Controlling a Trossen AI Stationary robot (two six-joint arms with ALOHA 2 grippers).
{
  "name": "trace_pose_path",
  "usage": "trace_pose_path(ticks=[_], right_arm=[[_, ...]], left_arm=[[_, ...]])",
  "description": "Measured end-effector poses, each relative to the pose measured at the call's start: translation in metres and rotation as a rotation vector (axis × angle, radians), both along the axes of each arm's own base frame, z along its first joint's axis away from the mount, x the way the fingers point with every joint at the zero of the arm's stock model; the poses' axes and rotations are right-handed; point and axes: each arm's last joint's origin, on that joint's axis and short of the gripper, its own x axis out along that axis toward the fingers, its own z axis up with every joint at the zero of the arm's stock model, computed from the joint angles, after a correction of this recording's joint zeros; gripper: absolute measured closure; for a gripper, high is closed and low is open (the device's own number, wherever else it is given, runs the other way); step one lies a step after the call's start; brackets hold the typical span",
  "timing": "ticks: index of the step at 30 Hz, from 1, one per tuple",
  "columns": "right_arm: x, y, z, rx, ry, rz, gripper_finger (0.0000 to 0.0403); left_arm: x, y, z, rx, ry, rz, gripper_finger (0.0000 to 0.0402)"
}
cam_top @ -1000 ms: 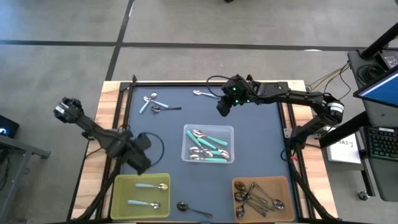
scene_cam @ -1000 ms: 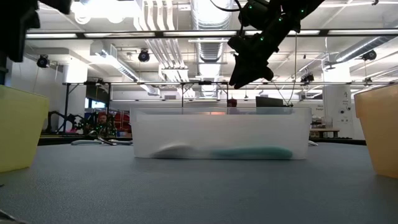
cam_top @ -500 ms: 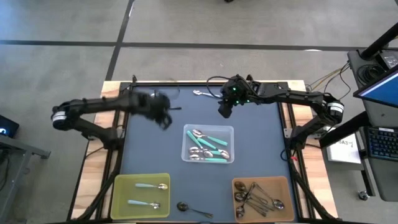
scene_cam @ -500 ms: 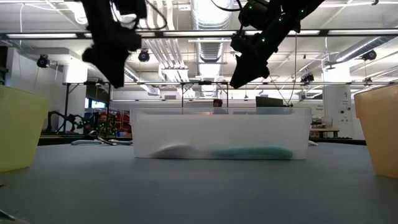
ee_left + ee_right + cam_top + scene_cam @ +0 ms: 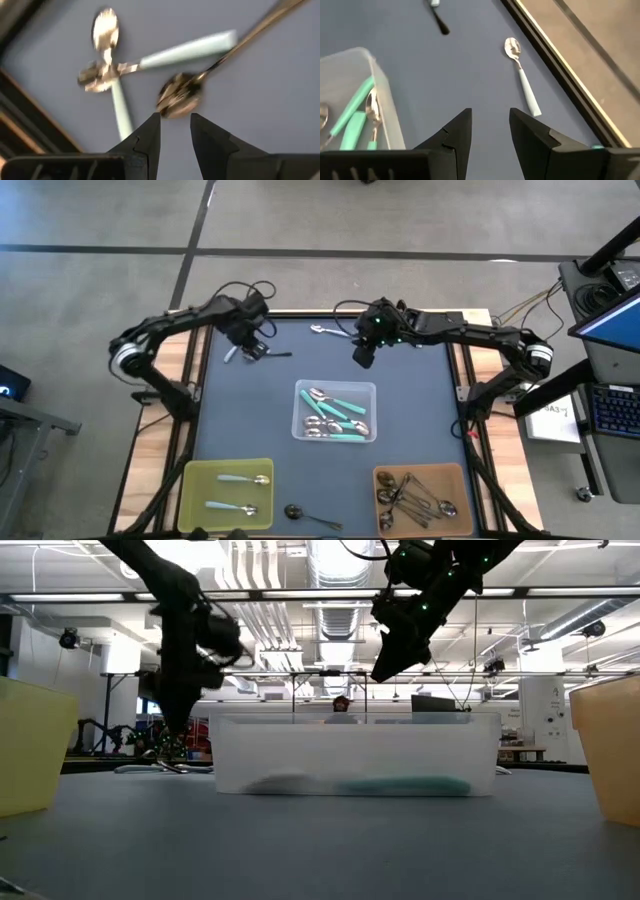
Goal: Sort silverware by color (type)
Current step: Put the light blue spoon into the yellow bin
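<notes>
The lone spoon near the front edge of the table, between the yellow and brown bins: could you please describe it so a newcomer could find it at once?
Start at the yellow bin and the brown bin at the table's front edge. On the bare mat between them lies a single dark spoon, its round bowl toward the yellow bin. Unlike the other spoons near it, it sits in no bin, and its handle is dark, not pale or teal.

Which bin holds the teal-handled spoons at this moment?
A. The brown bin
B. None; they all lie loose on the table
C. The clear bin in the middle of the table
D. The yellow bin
C: in the high view the teal-handled spoons lie inside the clear bin at the table's centre, between the yellow bin and the brown bin.
</notes>
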Motion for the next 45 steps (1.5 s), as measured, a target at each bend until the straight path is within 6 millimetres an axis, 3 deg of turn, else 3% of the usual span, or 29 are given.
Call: trace_pose_path(ticks=[7,24,34,41,45], right_arm=[[-0.005,-0.011,0.0,0.025,-0.013,-0.065,0.028],[-0.011,-0.021,0.0,0.03,-0.016,-0.106,0.028],[-0.011,-0.021,0.0,0.033,-0.018,-0.111,0.028],[-0.011,-0.021,0.0,0.044,-0.023,-0.123,0.028],[-0.011,-0.021,0.0,0.039,-0.02,-0.117,0.028]], left_arm=[[-0.006,0.014,-0.029,-0.013,0.22,0.032,0.0312],[-0.042,0.021,-0.059,-0.14,0.199,0.182,0.0312],[-0.04,0.024,-0.063,-0.171,0.213,0.208,0.0312],[-0.035,0.032,-0.073,-0.231,0.307,0.237,0.0314],[-0.033,0.032,-0.078,-0.272,0.374,0.223,0.0334]])
